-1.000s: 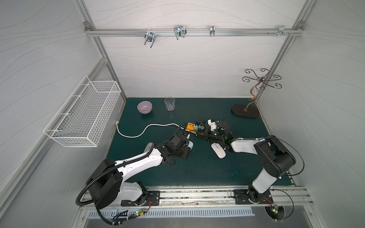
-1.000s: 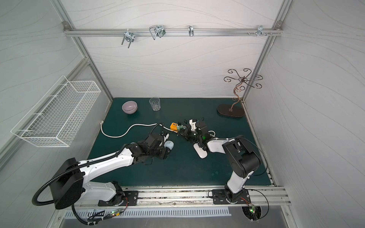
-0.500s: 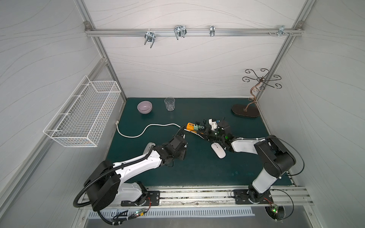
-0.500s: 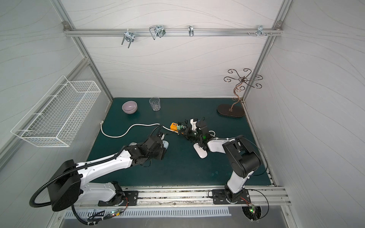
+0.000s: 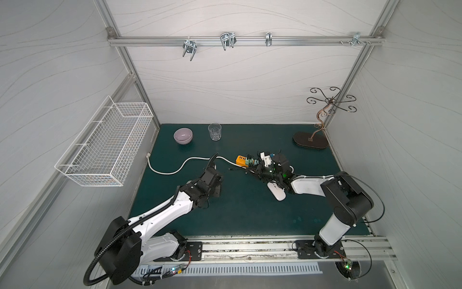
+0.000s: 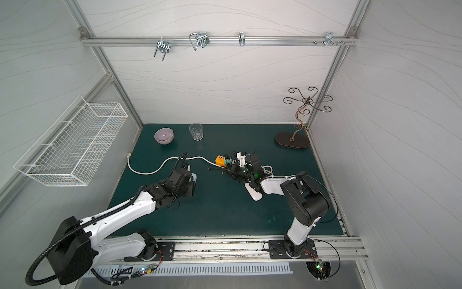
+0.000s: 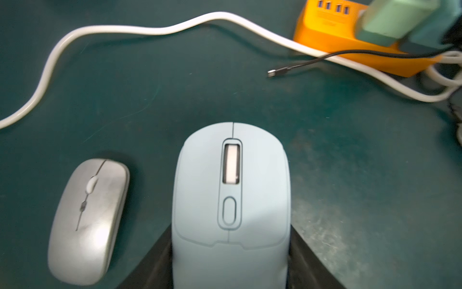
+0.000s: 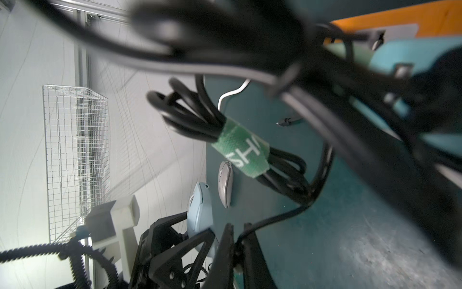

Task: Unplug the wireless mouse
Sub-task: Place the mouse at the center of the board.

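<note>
Pale blue plastic fills my left wrist view: the wireless mouse (image 7: 231, 190) sits in the left claw (image 7: 231, 260), whose black fingers (image 7: 150, 265) press against its two long flanks at the tail end, the jaws partly spread to its width. Its long axis runs straight out along the claw's reach, with the scroll wheel and nose pointing away from the wrist, toward the white cord (image 7: 140, 28) and the orange power strip (image 7: 325, 37). On the worktop (image 5: 250, 212) it sits left of centre, and from above the arm hides nearly all of it. I cannot tell whether it rests on the green mat or hangs just above it. The relation I care about is nose to plug. The black cable's free plug (image 7: 272, 73) lies bare on the mat ahead of the nose and off to the strip side, clearly apart from it, so I judge the mouse already unplugged. The left arm is the one on it. The right claw (image 8: 237, 250) is over by the strip, its jaws pinched shut on a thin black cable (image 8: 275, 217); I cannot trace whether that is the same lead. A silver mouse (image 7: 88, 220) lies just beside the blue one, roughly parallel, and a white mouse (image 5: 276, 191) lies near the right arm.
</note>
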